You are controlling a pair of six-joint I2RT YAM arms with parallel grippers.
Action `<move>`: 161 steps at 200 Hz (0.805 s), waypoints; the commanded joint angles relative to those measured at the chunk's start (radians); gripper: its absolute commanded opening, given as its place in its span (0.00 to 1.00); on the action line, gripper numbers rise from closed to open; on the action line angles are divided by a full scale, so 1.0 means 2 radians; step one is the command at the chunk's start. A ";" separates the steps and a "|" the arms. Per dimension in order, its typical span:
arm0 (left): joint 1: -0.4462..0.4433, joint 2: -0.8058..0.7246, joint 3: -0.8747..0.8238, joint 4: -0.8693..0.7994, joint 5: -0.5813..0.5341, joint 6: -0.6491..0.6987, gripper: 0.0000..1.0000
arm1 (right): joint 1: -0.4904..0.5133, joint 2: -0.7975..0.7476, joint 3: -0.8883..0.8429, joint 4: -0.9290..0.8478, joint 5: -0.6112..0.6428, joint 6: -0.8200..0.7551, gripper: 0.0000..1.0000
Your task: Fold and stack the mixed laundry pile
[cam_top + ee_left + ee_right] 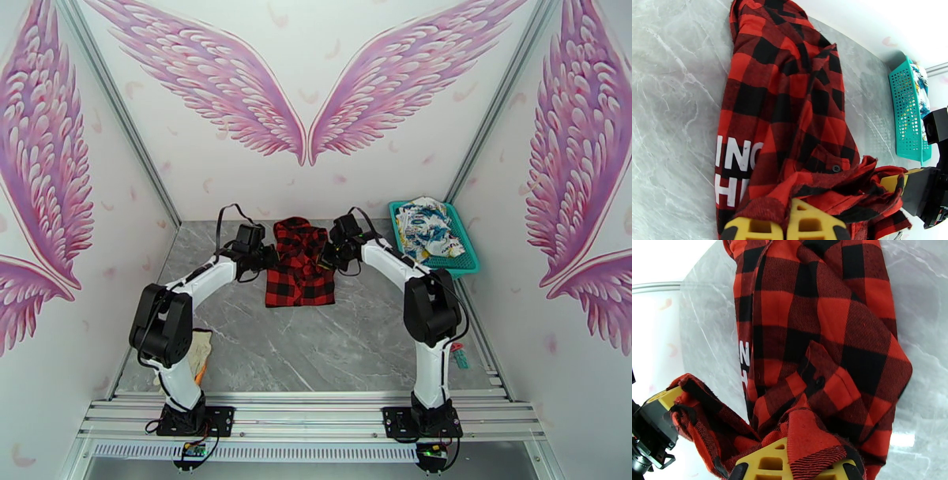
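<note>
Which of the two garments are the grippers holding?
The red-and-black check shirt, pinched by the left gripper and right gripper over the table. The white printed garment lies apart in the teal basket.

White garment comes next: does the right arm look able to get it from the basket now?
Probably not yet: its tool is shut on the shirt, though the basket sits nearby, unblocked.

grey marbled tabletop. i note a red-and-black check shirt spread on it midway across, toward the far wall, white lettering showing. teal mesh basket sits in the far right corner. beige cloth lies at the near left edge. small teal-and-red item at the right edge, too small to identify.
</note>
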 commanded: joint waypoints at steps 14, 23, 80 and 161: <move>0.005 0.053 0.047 0.017 0.016 -0.001 0.00 | -0.017 0.044 0.049 0.009 -0.021 0.009 0.24; 0.009 0.062 0.051 0.017 0.011 -0.003 0.00 | -0.021 0.056 0.059 0.011 -0.027 0.010 0.28; 0.027 0.108 0.075 0.047 0.020 -0.014 0.29 | -0.040 0.107 0.101 0.027 -0.051 0.011 0.46; 0.043 0.028 0.089 -0.015 -0.013 0.049 0.52 | -0.068 -0.005 0.064 0.036 -0.024 -0.034 0.71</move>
